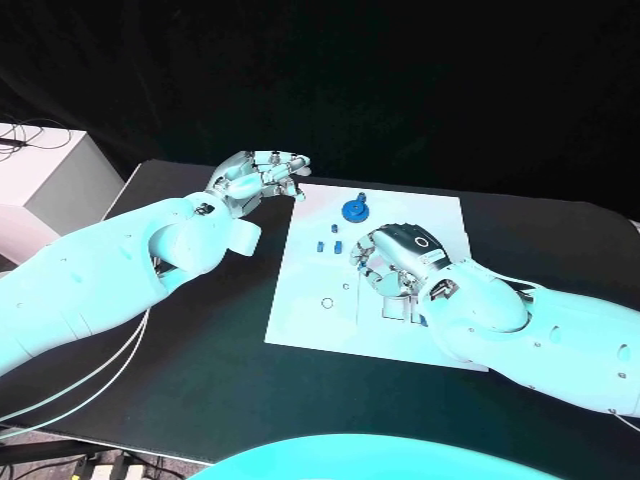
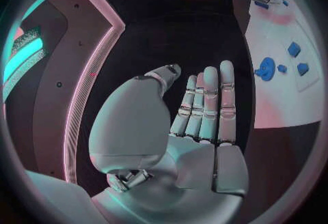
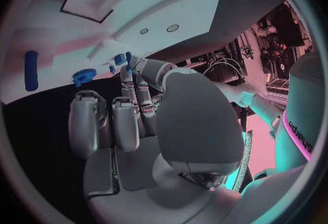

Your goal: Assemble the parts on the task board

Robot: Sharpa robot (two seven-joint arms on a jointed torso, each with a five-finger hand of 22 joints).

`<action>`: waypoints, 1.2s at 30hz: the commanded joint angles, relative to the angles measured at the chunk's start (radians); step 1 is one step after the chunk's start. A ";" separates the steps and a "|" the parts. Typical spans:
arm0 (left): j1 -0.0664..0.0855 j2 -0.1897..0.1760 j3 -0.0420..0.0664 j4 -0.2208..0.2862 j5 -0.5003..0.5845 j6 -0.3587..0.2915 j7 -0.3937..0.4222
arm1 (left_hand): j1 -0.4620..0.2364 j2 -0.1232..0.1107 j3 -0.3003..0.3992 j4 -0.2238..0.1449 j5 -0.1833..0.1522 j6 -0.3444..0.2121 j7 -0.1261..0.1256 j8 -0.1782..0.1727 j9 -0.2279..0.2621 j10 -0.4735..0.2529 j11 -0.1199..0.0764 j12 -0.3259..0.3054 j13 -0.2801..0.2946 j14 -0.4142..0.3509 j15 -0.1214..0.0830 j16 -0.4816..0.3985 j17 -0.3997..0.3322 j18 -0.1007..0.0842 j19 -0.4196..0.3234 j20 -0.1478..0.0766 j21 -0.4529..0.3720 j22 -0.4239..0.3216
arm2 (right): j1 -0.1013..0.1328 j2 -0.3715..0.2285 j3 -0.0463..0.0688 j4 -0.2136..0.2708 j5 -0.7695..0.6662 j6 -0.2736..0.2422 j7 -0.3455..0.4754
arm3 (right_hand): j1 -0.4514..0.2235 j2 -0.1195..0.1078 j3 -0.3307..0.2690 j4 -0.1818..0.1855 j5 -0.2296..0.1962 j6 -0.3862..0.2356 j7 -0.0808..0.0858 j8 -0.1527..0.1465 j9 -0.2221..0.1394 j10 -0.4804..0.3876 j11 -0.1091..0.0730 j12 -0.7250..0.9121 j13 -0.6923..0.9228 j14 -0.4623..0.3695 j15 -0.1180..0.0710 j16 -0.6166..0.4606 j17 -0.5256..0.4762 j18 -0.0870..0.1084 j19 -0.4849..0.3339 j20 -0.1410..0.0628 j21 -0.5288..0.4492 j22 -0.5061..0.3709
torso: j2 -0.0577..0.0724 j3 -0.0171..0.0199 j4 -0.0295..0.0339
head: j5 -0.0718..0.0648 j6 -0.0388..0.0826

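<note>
I read the task board [image 1: 352, 320] as lying flat in the middle of the black surface [image 1: 190, 380], its long sides running away from the robot. On its far end stands a blue gear-shaped part [image 1: 355, 210]; nearer to me, a group of small blue parts [image 1: 327, 243] sits in a short cluster just beside the right hand [image 1: 395, 258]. The right hand hovers over the middle of the board, palm down, fingers curled in toward the board. In the right wrist view a small blue part [image 3: 128, 58] shows at its fingertips [image 3: 130, 74] — I cannot tell whether it is pinched or merely lies behind them. The same view shows a long blue bar [image 3: 30, 70] and the gear apart from the hand, on the board. The left hand [image 1: 263, 180] is held off the board's far left corner, above the black surface; its fingers are straight and laid close side by side, with nothing between them, as the left wrist view confirms — palm [image 2: 198, 147] bare.
</note>
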 commanded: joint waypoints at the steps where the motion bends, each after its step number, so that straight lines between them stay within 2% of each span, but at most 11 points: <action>1: 0.000 0.002 0.001 0.002 -0.006 -0.002 0.002 | 0.010 0.000 -0.005 0.000 -0.006 -0.003 0.001 0.006 0.001 -0.009 0.000 0.005 -0.001 0.005 0.003 -0.006 -0.001 0.006 0.007 -0.001 -0.003 -0.002 | -0.008 0.011 -0.001 -0.005 -0.004 -0.010 0.019 | 0.015 0.018 0.005 -0.001 0.004 0.004 0.002 -0.006 0.002 0.079 -0.073 0.003 0.046 0.052 -0.005 0.000 -0.001 -0.005 0.042 -0.007 -0.008 0.134 | 0.000 0.0004 -0.0015 | 0.008 -0.007; 5: 0.000 0.002 0.001 0.003 -0.006 -0.003 0.002 | 0.011 0.001 -0.005 0.001 -0.006 -0.002 0.001 0.006 0.001 -0.009 0.000 0.005 -0.001 0.005 0.003 -0.006 -0.001 0.006 0.008 -0.001 -0.004 -0.002 | -0.016 0.023 -0.001 -0.011 -0.003 -0.011 0.022 | 0.015 0.018 0.006 -0.001 0.005 0.004 0.002 -0.007 0.002 0.079 -0.073 0.003 0.046 0.052 -0.005 0.000 -0.001 -0.005 0.041 -0.007 -0.009 0.133 | 0.001 0.0006 0.0003 | 0.010 -0.009; 18: 0.001 0.002 0.001 0.002 -0.010 -0.003 0.000 | 0.011 0.001 -0.005 0.001 -0.006 -0.002 0.001 0.006 0.001 -0.009 0.000 0.005 -0.001 0.005 0.003 -0.006 -0.001 0.006 0.008 -0.001 -0.004 -0.002 | -0.038 0.052 -0.004 -0.035 -0.007 -0.014 0.024 | 0.015 0.018 0.007 -0.002 0.007 0.004 0.003 -0.007 0.002 0.079 -0.073 0.002 0.046 0.052 -0.005 0.000 -0.001 -0.005 0.041 -0.007 -0.010 0.133 | 0.001 0.0012 -0.0021 | 0.018 -0.018; 24: 0.001 0.003 0.001 0.001 -0.010 -0.002 -0.001 | 0.011 0.001 -0.005 0.001 -0.006 -0.002 0.001 0.006 0.001 -0.009 0.000 0.005 -0.001 0.005 0.003 -0.006 -0.001 0.006 0.008 -0.001 -0.004 -0.002 | -0.043 0.059 -0.004 -0.041 -0.009 -0.008 0.023 | 0.015 0.018 0.007 -0.002 0.007 0.004 0.003 -0.007 0.002 0.079 -0.073 0.002 0.046 0.052 -0.005 0.000 -0.001 -0.005 0.041 -0.007 -0.010 0.133 | 0.001 0.0008 -0.0008 | 0.018 -0.022; 36: 0.001 -0.001 0.001 0.002 -0.011 -0.004 -0.005 | 0.011 0.001 -0.005 0.001 -0.006 -0.002 0.001 0.006 0.001 -0.009 0.000 0.005 -0.001 0.005 0.003 -0.006 -0.001 0.006 0.008 -0.001 -0.004 -0.002 | -0.047 0.056 -0.005 -0.040 -0.014 0.002 0.019 | 0.015 0.018 0.008 -0.002 0.008 0.004 0.003 -0.008 0.002 0.079 -0.072 0.002 0.046 0.052 -0.004 0.000 -0.001 -0.005 0.041 -0.007 -0.009 0.134 | 0.001 0.0008 -0.0023 | 0.019 -0.028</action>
